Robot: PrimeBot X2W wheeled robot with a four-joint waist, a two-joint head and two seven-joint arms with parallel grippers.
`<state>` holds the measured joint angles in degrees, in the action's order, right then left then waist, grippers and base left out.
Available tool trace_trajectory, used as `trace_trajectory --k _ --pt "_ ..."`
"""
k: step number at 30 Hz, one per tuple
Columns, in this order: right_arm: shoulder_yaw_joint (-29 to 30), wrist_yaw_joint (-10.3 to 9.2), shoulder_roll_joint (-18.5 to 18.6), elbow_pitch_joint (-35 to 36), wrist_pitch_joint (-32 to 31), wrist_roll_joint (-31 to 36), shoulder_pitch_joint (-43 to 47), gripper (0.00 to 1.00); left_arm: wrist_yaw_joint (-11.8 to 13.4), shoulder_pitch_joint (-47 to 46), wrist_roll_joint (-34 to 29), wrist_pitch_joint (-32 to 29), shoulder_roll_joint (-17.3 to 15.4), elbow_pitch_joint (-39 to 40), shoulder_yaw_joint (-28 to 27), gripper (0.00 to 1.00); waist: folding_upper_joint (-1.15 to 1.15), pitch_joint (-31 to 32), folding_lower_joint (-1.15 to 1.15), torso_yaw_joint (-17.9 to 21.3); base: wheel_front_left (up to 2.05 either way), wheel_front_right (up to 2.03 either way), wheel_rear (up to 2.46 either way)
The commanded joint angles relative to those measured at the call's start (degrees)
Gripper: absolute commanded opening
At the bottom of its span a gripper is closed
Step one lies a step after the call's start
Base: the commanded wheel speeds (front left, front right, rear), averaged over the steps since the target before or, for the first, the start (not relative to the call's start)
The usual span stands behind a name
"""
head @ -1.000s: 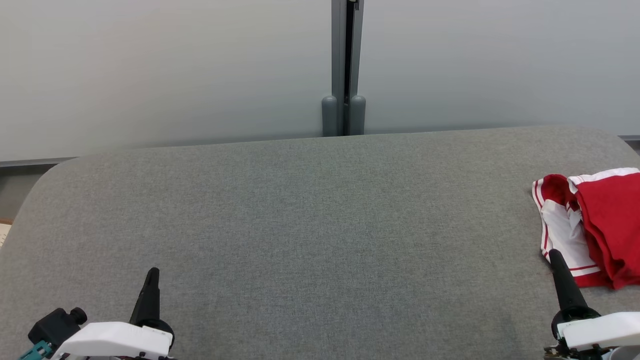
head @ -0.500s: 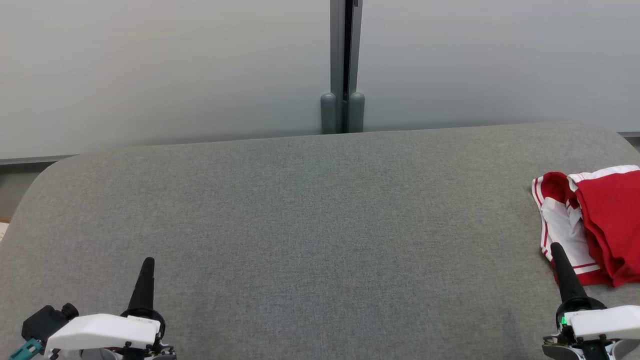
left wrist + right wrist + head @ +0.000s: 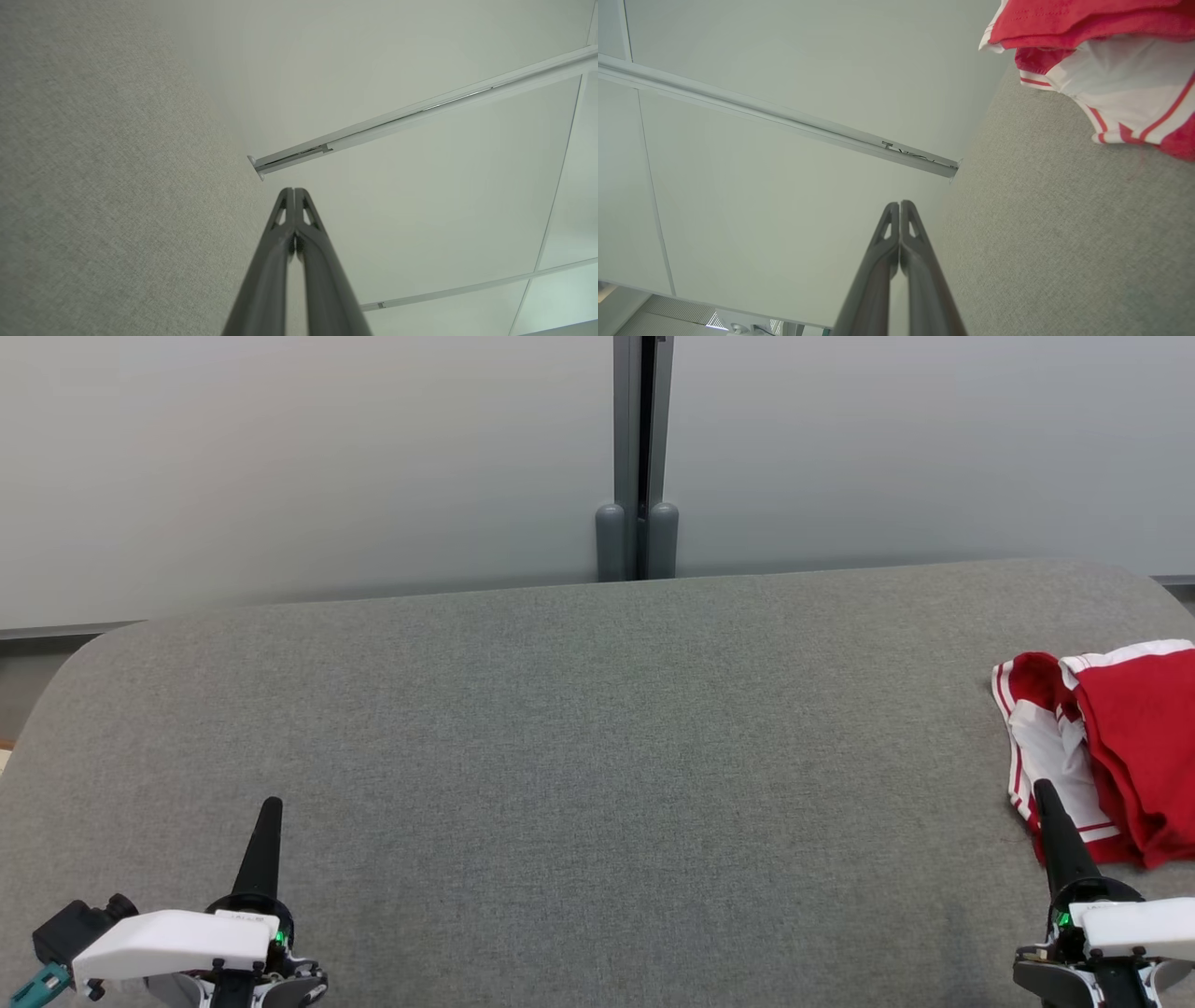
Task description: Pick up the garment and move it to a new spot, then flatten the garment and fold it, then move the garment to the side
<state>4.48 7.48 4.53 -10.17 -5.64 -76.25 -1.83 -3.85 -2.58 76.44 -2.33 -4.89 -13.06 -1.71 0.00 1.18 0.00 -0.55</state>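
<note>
Fingers [image 3: 268,280] of the left gripper [image 3: 269,807] are pressing together along their full length with nothing between them; the fingers [image 3: 920,280] of the right gripper [image 3: 1044,791] are doing the same, pinched flat and carrying nothing. Left gripper is sitting at lower left of the head frame, right gripper at lower right, both pointing up the frame. The garment [image 3: 1134,737], red with white panels and red striping, is lying at the right edge of the head frame on the grey padded surface [image 3: 579,728], running out of frame. In the head view the right fingertip is overlapping the garment's lower left corner. The right wrist view is showing grey cloth between tip and garment [image 3: 1111,70], so I am judging them apart. Progress: the garment is resting in uneven overlapping layers, neither spread flat nor neatly squared as far as is visible. This is fitting either a heap waiting for pickup or a folded piece set aside; I am not settling which. Edges and room: the surface's far edge is running across the middle of the frame beneath the pale wall panels [image 3: 280,457], curving down at upper left and upper right. Bare grey cloth is stretching between the grippers, giving wide room for spreading or folding.
</note>
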Motion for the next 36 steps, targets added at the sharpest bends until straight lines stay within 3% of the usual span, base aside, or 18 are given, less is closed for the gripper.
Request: trace_trajectory --k 1,36 --pt "0.2 0.02 0.0 0.0 -0.3 -1.2 -1.2 0.00 -0.4 -1.3 1.3 -0.3 -0.2 0.2 -0.6 0.00 0.00 0.0 0.00 0.0 0.00 0.00 0.00" --pt "1.8 0.02 -1.3 -3.6 -0.8 -14.8 -4.4 0.00 -3.5 -3.9 14.7 -3.8 1.6 -0.9 -4.4 0.00 0.00 -1.2 0.00 0.5 0.00 0.00 0.00"
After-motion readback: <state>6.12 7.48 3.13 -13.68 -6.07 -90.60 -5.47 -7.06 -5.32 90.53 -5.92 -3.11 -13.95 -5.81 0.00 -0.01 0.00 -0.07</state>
